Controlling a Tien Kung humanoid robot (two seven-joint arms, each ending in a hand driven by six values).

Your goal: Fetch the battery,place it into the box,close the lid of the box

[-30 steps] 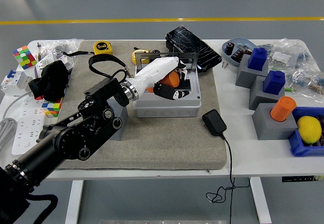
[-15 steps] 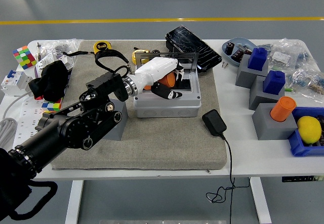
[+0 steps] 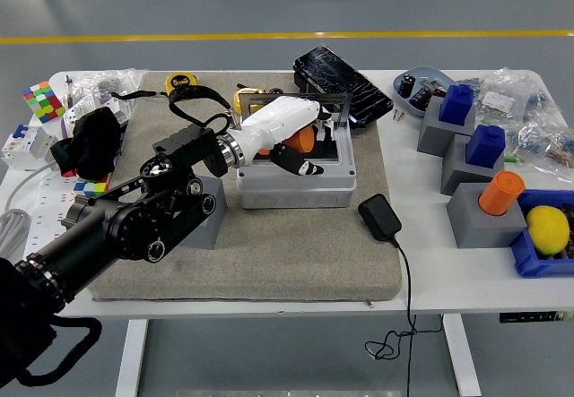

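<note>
A grey box [image 3: 296, 186] stands on the grey mat [image 3: 296, 254] at mid-table, its lid [image 3: 336, 103] open and standing up at the back. My left hand [image 3: 289, 146], white with dark fingertips, reaches in from the left over the open box. Its fingers are opening around an orange battery [image 3: 305, 137], letting it go just inside the box's top opening. How deep the battery sits is hidden by the hand. The right arm is out of view.
A black charger [image 3: 379, 216] with its cable lies right of the box. A cracked phone [image 3: 341, 79] and a tape measure [image 3: 182, 83] lie behind. Grey blocks with blue pieces [image 3: 459, 106] and an orange cylinder [image 3: 500, 191] stand right, beside a lemon [image 3: 547, 228].
My left hand drew back slightly to the left, then shifted right again over the box. Its fingers have opened to release the orange battery. The forearm has swung lower and closer to the mat.
</note>
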